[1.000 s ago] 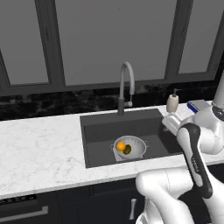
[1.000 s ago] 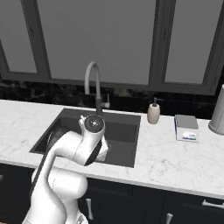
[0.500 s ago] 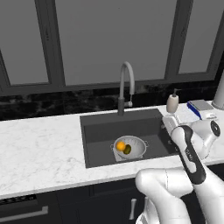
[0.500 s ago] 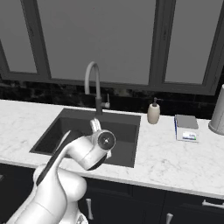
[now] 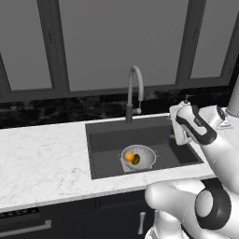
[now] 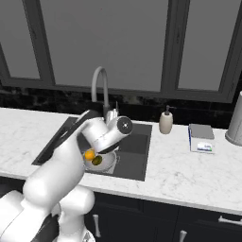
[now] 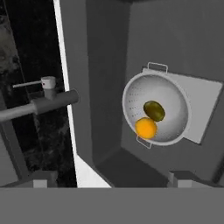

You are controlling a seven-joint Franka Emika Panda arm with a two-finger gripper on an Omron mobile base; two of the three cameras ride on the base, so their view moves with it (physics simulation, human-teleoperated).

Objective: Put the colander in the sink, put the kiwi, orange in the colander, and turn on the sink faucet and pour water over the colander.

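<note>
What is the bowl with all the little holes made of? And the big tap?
The colander looks like thin shiny metal: silvery-white, with rows of tiny holes and wire-like handles. The faucet looks like brushed grey metal, smooth and evenly curved. Since everything is rendered, that is only how they look.

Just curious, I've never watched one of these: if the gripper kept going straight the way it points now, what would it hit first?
Probably the sink. The gripper, jaws open, looks down into the basin, aimed near its wall and floor beside the colander holding the kiwi and orange. Depth is hard to judge.
</note>
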